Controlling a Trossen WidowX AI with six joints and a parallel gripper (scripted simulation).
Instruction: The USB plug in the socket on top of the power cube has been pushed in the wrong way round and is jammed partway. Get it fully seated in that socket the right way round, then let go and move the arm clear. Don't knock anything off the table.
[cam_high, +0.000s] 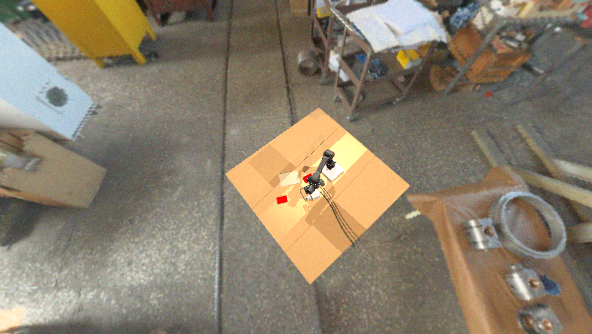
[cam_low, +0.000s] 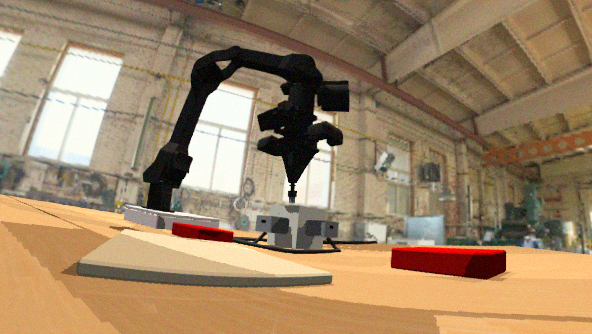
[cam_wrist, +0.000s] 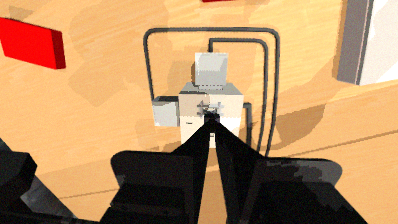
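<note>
One black tapered tool (cam_high: 311, 191) (cam_low: 292, 183) (cam_wrist: 212, 126) — pinching slim plug (cam_low: 292, 194), above boxy cube (cam_low: 303, 225) (cam_wrist: 190, 131)

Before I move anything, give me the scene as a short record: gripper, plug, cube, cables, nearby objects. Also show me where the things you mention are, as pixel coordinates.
gripper: closed on the plug, fingers pointing down (cam_low: 293, 182) (cam_wrist: 212, 119)
USB plug: upright in the fingers, at the cube's top (cam_low: 292, 194); seating depth and orientation unclear
power cube: on the table, adapters plugged into its sides (cam_low: 305, 216) (cam_wrist: 190, 102)
cables: dark, looped around the cube (cam_wrist: 212, 30)
nearby: two red blocks, a pale flat slab
</note>
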